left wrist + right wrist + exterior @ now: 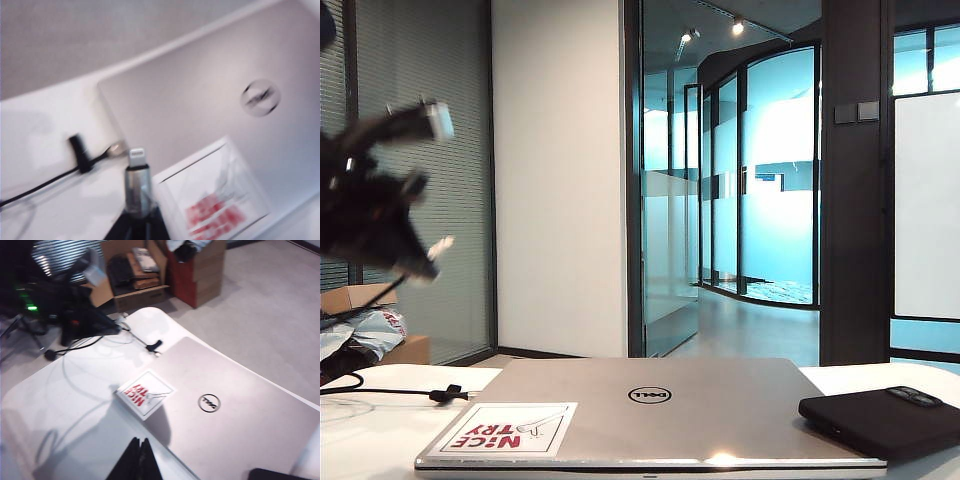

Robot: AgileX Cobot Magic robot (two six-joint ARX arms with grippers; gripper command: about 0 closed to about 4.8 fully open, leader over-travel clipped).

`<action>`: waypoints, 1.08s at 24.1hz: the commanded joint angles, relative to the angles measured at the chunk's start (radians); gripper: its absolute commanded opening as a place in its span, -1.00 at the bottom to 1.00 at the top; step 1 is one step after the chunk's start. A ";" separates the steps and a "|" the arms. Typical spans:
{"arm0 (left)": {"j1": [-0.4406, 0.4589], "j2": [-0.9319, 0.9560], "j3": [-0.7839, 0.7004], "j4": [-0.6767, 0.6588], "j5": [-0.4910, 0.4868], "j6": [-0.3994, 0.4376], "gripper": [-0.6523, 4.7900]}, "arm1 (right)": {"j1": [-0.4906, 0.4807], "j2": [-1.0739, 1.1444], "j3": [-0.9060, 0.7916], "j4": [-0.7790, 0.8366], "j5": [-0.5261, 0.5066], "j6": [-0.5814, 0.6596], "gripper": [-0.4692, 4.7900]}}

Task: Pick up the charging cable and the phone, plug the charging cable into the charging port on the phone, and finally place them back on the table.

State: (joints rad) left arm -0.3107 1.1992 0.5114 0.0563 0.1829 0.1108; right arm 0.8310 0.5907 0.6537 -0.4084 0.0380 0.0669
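Observation:
The charging cable's silvery plug (138,175) stands out of my left gripper (137,216), which is shut on it. That gripper (423,260) hangs blurred, high above the table's left end, with the plug's white tip (441,245) showing. The black cord trails down to the table (360,440); its black tie (448,394) lies beside the laptop's corner (155,345). The phone (885,420), a black slab, lies at the right against the laptop; only its edge (280,474) shows in the right wrist view. My right gripper (140,442) is shut and empty, hovering over the laptop's front edge; the exterior view does not show it.
A closed silver Dell laptop (655,410) with a red-lettered sticker (505,430) fills the middle of the table. Cardboard boxes (145,270) stand on the floor beyond the table's left end. Loops of cord (85,347) lie on the white top near the left arm.

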 commanded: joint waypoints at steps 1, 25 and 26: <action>-0.043 -0.054 0.002 0.004 0.014 -0.121 -0.78 | -0.019 -0.001 0.005 0.023 0.035 0.071 -0.83; -0.421 -0.130 0.006 0.035 0.016 -0.401 -0.78 | -0.695 0.000 -0.258 0.122 -0.366 0.529 -0.83; -0.421 -0.130 0.006 0.036 0.016 -0.401 -0.78 | -0.706 0.001 -0.274 0.121 -0.371 0.558 -0.83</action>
State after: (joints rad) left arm -0.7330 1.0698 0.5137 0.0746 0.1986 -0.2955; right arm 0.1390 0.5919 0.3962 -0.2928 -0.3164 0.5690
